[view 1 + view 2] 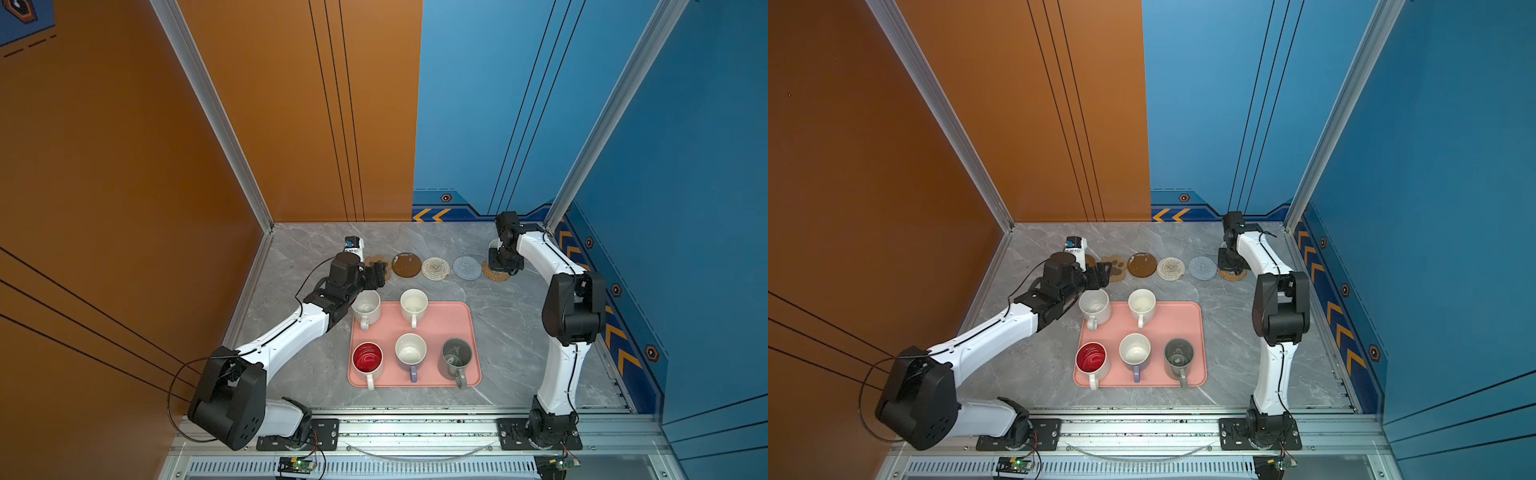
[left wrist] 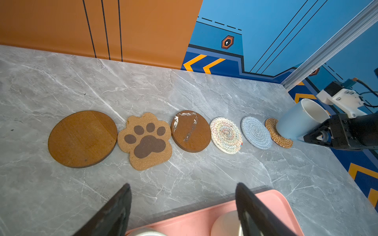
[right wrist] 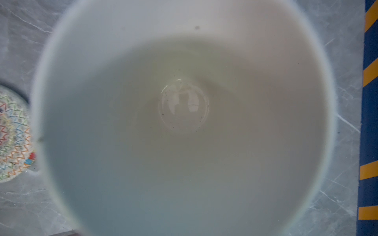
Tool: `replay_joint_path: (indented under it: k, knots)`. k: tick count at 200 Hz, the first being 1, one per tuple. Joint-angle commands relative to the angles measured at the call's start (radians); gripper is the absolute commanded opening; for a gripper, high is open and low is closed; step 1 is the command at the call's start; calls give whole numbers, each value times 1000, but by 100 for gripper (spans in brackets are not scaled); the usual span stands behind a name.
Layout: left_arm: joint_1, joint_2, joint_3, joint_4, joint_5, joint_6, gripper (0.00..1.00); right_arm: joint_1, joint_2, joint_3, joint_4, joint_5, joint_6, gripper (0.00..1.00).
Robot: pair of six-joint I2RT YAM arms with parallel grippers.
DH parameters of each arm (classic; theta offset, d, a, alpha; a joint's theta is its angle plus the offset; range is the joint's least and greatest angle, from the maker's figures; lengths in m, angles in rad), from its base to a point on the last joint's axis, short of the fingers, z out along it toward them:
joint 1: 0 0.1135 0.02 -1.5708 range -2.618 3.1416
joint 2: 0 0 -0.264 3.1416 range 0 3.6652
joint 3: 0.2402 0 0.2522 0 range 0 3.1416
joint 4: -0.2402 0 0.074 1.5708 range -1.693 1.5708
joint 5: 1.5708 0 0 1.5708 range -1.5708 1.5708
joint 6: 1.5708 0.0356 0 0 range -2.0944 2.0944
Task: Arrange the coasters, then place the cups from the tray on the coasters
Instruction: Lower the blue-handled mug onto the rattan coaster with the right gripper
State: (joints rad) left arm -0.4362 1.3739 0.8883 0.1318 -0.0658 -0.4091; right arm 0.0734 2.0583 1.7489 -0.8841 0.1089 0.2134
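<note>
Right claw (image 2: 318, 132) is clamped on the light blue cup (image 2: 294, 122) by its handle. The cup hangs below it just above the rattan coaster (image 2: 276, 138), axis near vertical, mouth up. Left claw (image 2: 183, 186) is spread apart above the tray (image 2: 276, 201) corner.

Both arms same build. Left arm (image 1: 286, 332) and right arm (image 1: 559, 374): glossy white link shells, chunky matte-black joint housings (image 1: 575, 311). Thin black cable (image 1: 168, 399) runs along the shells and hangs in a loose loop off the left one. Black base plates (image 1: 513, 436), silver screws at the corners. Left tool (image 1: 376, 276) and right tool (image 1: 503, 264) all black, with flat dark fingers (image 2: 114, 212). White camera bracket (image 2: 345, 98) at the wrist, exposed screw heads, teal-orange plug on top.
</note>
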Motion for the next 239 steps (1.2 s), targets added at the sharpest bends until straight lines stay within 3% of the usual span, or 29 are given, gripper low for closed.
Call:
replay_joint_path:
  k: [1, 239]
  knots:
    - [13, -7, -8, 11, 13, 0, 80, -12, -7, 38, 8, 26, 7, 0]
    - [26, -37, -24, 9, 17, -2, 81, -3, -37, -133, 75, -61, 67, 0]
